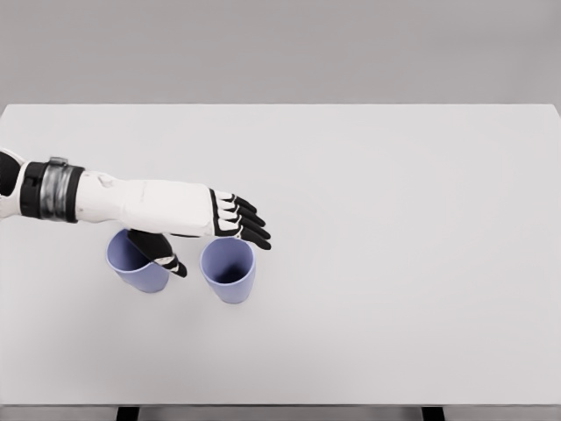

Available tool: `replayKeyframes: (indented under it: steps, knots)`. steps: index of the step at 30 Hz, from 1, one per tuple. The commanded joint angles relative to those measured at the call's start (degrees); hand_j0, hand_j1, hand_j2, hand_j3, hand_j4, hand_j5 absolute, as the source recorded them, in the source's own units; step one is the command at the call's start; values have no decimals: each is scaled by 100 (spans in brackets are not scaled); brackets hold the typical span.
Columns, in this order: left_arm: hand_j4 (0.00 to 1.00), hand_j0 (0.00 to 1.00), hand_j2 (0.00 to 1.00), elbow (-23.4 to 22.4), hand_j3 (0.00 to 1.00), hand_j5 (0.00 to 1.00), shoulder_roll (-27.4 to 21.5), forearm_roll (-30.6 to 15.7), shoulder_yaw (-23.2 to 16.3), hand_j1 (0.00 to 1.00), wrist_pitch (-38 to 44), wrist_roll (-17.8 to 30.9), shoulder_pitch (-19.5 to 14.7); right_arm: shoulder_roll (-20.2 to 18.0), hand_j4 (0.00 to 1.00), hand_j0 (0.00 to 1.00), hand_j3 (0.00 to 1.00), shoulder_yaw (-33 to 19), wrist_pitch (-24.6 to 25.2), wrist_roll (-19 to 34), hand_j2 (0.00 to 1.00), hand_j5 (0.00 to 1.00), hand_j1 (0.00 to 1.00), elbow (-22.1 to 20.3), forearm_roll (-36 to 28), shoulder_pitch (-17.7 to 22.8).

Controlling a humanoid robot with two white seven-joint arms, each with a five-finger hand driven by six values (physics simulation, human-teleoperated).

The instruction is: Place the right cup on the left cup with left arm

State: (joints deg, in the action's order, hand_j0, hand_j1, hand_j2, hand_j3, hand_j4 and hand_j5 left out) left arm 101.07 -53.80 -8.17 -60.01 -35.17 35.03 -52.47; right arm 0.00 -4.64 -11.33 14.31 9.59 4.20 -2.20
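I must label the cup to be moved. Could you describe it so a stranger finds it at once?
On the white table, look near the front left, under the left hand. Two lavender cups stand there upright, side by side. It is the right cup, fully visible; the left cup is partly covered by the thumb.

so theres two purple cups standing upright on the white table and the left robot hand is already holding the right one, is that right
Not quite. The head view shows the left robot hand open, fingers stretched out above and behind the right cup, holding nothing. The rest stands: two purple cups, the right one and the left cup, both upright on the white table.
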Motion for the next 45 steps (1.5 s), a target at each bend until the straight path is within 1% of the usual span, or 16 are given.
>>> replayKeyframes:
  steps: [1, 6, 8, 11, 21, 23, 26, 27, 28, 29, 30, 31, 37, 39, 41, 45]
  knots:
    - [100, 100, 100, 1, 100, 100, 18, -36, 25, 100, 17, -3, 0, 0, 100, 100, 100, -2, -1, 2, 100, 100, 100, -1, 2, 0]
    - [100, 100, 100, 1, 100, 100, 44, -36, 16, 100, 17, -3, 9, 0, 100, 100, 100, -2, -1, 2, 100, 100, 100, -1, 2, -9]
    - [100, 100, 100, 1, 100, 100, 45, -27, 25, 100, 17, -3, 123, 0, 100, 100, 100, 7, -1, 2, 100, 100, 100, -1, 2, -9]
    - [100, 100, 100, -8, 100, 100, 176, -18, 16, 100, 17, -3, 158, 0, 100, 100, 100, 7, -1, 2, 100, 100, 100, -1, 2, -9]
    - [100, 100, 100, -26, 100, 100, 247, -9, 25, 100, 17, -3, 167, 0, 100, 100, 100, 7, -1, 2, 100, 100, 100, -1, 2, 0]
    - [100, 100, 100, -17, 100, 100, 238, -18, 156, 100, 17, -3, 202, 0, 100, 100, 100, 7, -1, 2, 100, 100, 100, -1, 2, -9]
    - [100, 100, 100, -34, 100, 100, 229, 8, 174, 100, 17, -3, 246, 0, 100, 100, 100, 7, -1, 2, 100, 100, 100, -1, 2, -9]
    - [100, 100, 100, -43, 100, 100, 220, 227, 191, 100, 17, -3, 255, 0, 100, 100, 100, 7, -1, 2, 100, 100, 100, -1, 2, 0]
    - [100, 100, 100, -43, 100, 100, 212, 430, 384, 100, 17, -3, 308, 0, 100, 100, 100, 7, -1, 2, 100, 100, 100, -1, 2, 0]
    - [100, 100, 100, -43, 100, 100, 194, 448, 560, 100, 17, -3, 483, 0, 100, 100, 100, 7, -1, 2, 100, 100, 100, -1, 2, -9]
    - [100, 100, 100, -43, 100, 100, 176, 465, 850, 100, 17, -3, 685, 0, 100, 100, 100, 7, -1, 2, 100, 100, 100, -1, 2, 0]
    - [100, 100, 100, -26, 100, 100, 185, 518, 974, 100, 17, -3, 782, 0, 100, 100, 100, 7, -1, 2, 100, 100, 100, -1, 2, -9]
    - [100, 100, 100, -34, 100, 100, 238, 527, 956, 100, 17, -3, 782, 0, 100, 100, 100, 7, -1, 2, 100, 100, 100, -1, 2, -9]
    - [100, 100, 100, -34, 100, 100, 247, 676, 912, 100, 17, -3, 826, 0, 100, 100, 100, 7, -1, 2, 100, 100, 100, -1, 2, 0]
    - [100, 100, 100, -34, 100, 100, 290, 703, 912, 100, 17, -3, 905, 0, 100, 100, 100, 7, -1, 2, 100, 100, 100, -1, 2, -9]
    - [100, 100, 100, -43, 100, 100, 379, 729, 895, 100, 17, -3, 914, 0, 100, 100, 100, 7, -1, 2, 100, 100, 100, -1, 2, 0]
